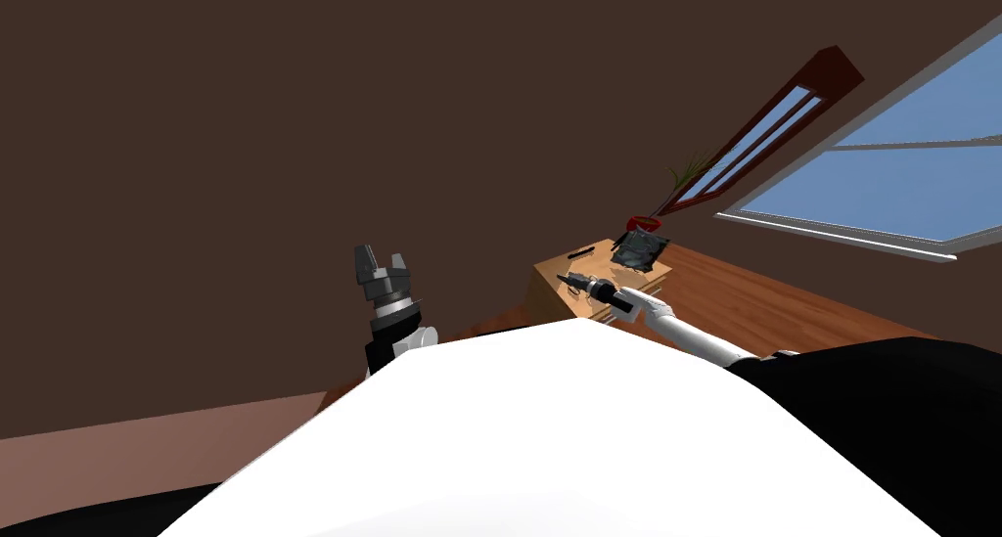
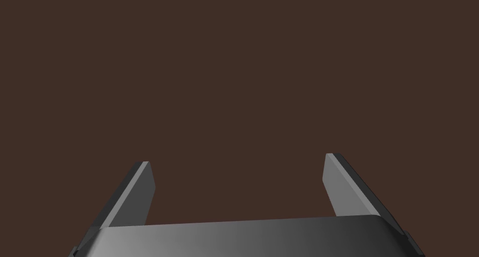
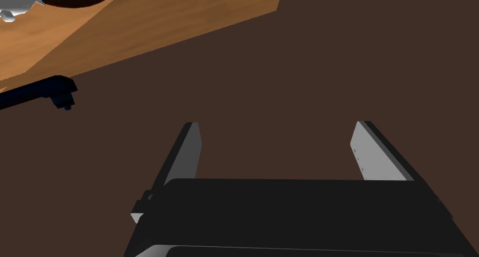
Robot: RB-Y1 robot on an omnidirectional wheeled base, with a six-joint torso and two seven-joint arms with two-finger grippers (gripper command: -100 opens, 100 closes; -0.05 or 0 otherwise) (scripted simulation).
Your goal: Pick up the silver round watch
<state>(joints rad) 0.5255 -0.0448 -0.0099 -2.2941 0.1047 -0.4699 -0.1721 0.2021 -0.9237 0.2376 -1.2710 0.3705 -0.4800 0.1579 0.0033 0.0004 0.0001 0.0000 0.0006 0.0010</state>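
Robot faces a low wooden cabinet (image 1: 550,289) at centre-right of the head view, set against a brown wall (image 1: 294,120).

- Right arm is stretched out to the cabinet's near corner. The right gripper (image 1: 565,279) is low and level with the top, probably so the blades can come in along the surface.
- Right fingers (image 3: 369,151) are spread apart with nothing between them, only wall beyond.
- One thing reads as silver and rounded. The best candidate for the watch is this silver-grey thing with a small knob, at the top left of the right wrist frame and on the wood. In the head view a slim dark thing lies on the cabinet top (image 1: 579,253), above the gripper and apart from it.
- The watch sits off to the side of the open blades, not between them. Judgement: still the approach, and the hand needs swinging toward the watch.
- A red vase (image 1: 638,219) and a dark glossy item (image 1: 641,249) crowd the back of the top.
- Left gripper (image 1: 382,257) is raised at centre-left, parked clear, with its fingers (image 2: 140,188) released.
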